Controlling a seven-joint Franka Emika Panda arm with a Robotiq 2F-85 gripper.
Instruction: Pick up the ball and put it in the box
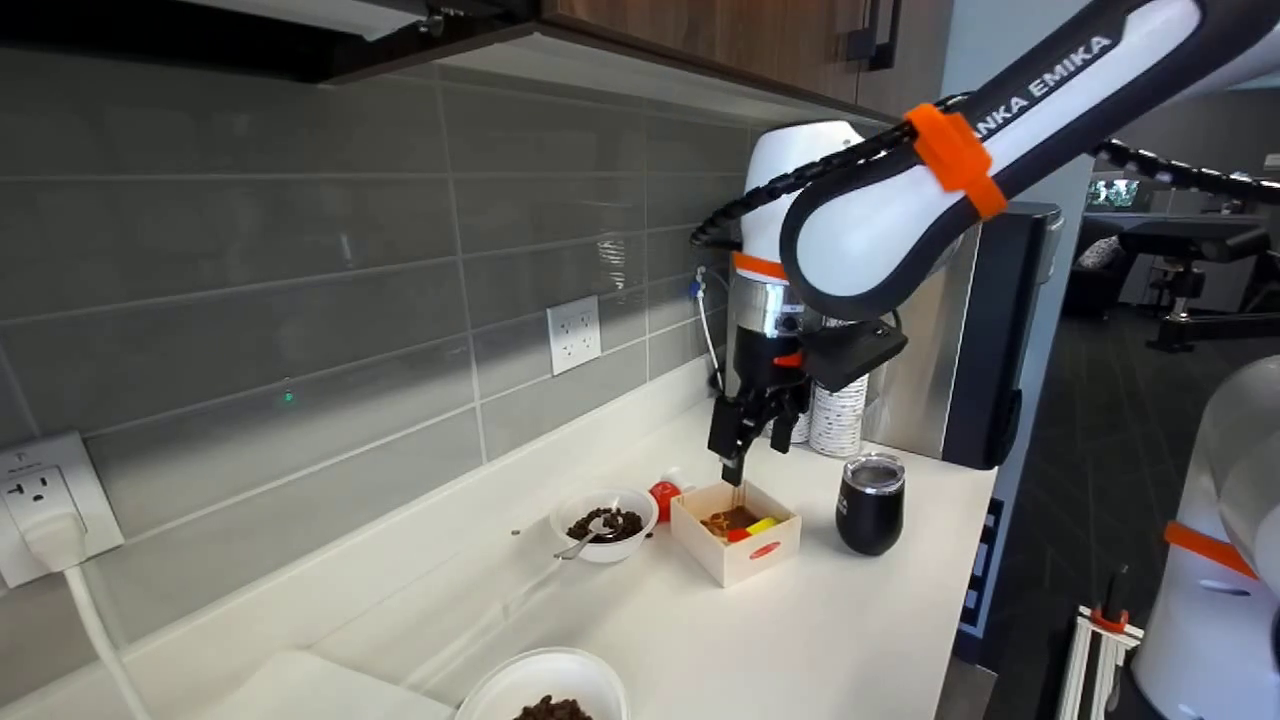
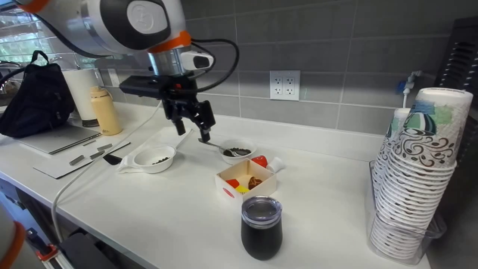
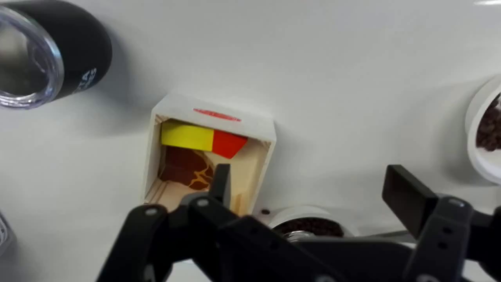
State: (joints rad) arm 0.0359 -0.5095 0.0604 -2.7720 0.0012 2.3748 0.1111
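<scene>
In both exterior views your arm [image 1: 860, 245] reaches in from high up, its forearm sloping down to a bent wrist. From there the last section drops close to vertical, and the tool [image 2: 193, 133] points downward, held above the table [image 2: 168, 220] and clear of its surface.

Your tool is spread wide: in the wrist view its two fingers [image 3: 221, 182] stand well apart, and through the gap you see the table and part of a white bowl [image 3: 303, 212] of dark bits with a spoon [image 1: 602, 526] in it. One finger covers part of the box [image 1: 740, 563] in that view, but taken together the exterior views put the tips above and apart from both box and bowl.

Your box sits upright on the table, between that bowl and a black lidded cup [image 1: 870, 520]. Inside it, a yellow piece [image 3: 188, 135] and a red piece [image 3: 229, 143] lie end to end along the wall with the red oval; a brown piece [image 3: 182, 166] marked with orange lines is beside them. Just outside the box, near the bowl, you have a rounded red object [image 2: 260, 161] and a small white object [image 2: 275, 164] beside it. Which of these is the ball, you cannot tell for certain.
</scene>
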